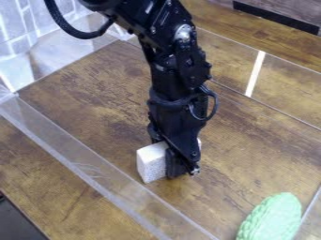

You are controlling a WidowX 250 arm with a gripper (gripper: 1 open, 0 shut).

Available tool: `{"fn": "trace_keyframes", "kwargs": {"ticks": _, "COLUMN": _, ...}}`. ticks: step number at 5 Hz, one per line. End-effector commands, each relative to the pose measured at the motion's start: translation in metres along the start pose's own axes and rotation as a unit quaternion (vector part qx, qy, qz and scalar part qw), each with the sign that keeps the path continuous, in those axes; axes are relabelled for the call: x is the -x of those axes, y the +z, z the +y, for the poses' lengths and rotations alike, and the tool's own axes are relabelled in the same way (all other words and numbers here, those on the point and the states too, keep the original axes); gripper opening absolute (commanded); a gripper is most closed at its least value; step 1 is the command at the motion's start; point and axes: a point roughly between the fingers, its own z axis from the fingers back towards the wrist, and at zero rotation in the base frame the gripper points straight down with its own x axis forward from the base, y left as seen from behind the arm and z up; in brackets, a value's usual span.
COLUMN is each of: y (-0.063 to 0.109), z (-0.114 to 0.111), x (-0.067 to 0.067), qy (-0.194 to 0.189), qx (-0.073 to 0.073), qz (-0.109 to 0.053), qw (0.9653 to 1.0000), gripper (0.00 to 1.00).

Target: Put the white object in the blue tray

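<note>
The white object (150, 162), a small rough block, rests on the wooden table near the front edge. My black gripper (174, 161) points straight down onto it and is shut on its right part. The block's left end sticks out past the fingers (189, 159). The far side of the block is hidden behind the gripper. The blue tray is out of view.
A bumpy green oval thing (273, 218) lies at the bottom right corner. A low clear plastic wall (75, 155) runs along the table's front left edge, and another clear panel (257, 70) stands at the back right.
</note>
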Motion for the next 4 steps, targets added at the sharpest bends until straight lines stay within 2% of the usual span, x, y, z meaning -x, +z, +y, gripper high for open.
{"fn": "trace_keyframes", "kwargs": {"ticks": 1, "y": 0.0175, "z": 0.0017, "x": -0.0092, "qy": 0.0, "qx": -0.009, "qz": -0.035, "qw": 0.9993, "gripper": 0.0}}
{"fn": "trace_keyframes", "kwargs": {"ticks": 4, "y": 0.0259, "z": 0.0041, "x": -0.0007, "qy": 0.024, "qx": -0.011, "qz": -0.033, "qw": 0.9991, "gripper": 0.0}}
